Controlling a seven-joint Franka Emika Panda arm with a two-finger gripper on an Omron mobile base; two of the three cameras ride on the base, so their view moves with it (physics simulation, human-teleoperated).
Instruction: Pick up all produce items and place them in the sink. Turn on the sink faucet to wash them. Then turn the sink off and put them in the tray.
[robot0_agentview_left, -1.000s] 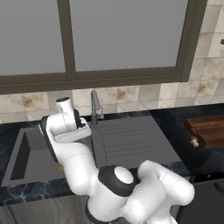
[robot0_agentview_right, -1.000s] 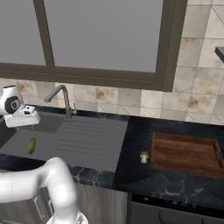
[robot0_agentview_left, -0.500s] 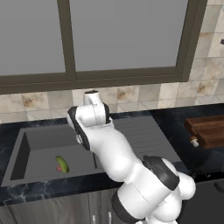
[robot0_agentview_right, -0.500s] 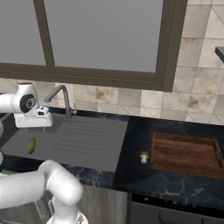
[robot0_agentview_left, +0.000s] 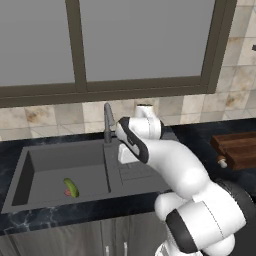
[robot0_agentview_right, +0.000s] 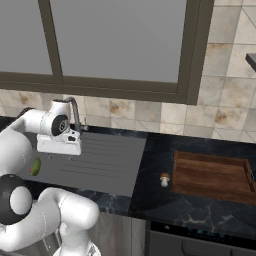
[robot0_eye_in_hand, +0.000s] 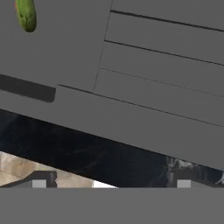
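A small green cucumber-like produce item (robot0_agentview_left: 71, 188) (robot0_agentview_right: 36, 166) (robot0_eye_in_hand: 26, 14) lies on the floor of the dark grey sink (robot0_agentview_left: 55, 165), beside a small reddish-pink item. A smaller tan-brown round produce item (robot0_agentview_right: 164, 179) (robot0_agentview_left: 222, 161) stands on the black counter just left of the wooden tray (robot0_agentview_right: 212, 175) (robot0_agentview_left: 239, 146). My gripper (robot0_agentview_left: 127, 154) (robot0_agentview_right: 59, 146) (robot0_eye_in_hand: 111, 181) hangs open and empty over the ridged drainboard (robot0_agentview_right: 107, 160) (robot0_eye_in_hand: 153, 65), pointing down, close to the faucet (robot0_agentview_left: 107, 122) (robot0_agentview_right: 75, 112). No water shows at the spout.
A window with a dark frame and a tiled wall rise behind the sink. Black marble counter (robot0_agentview_right: 160, 200) runs between the drainboard and the tray. My own white arm crosses the drainboard in the left base view.
The hand has swung right, from above the basin to above the drainboard near the faucet. Its jaws stayed open. The green item has not moved.
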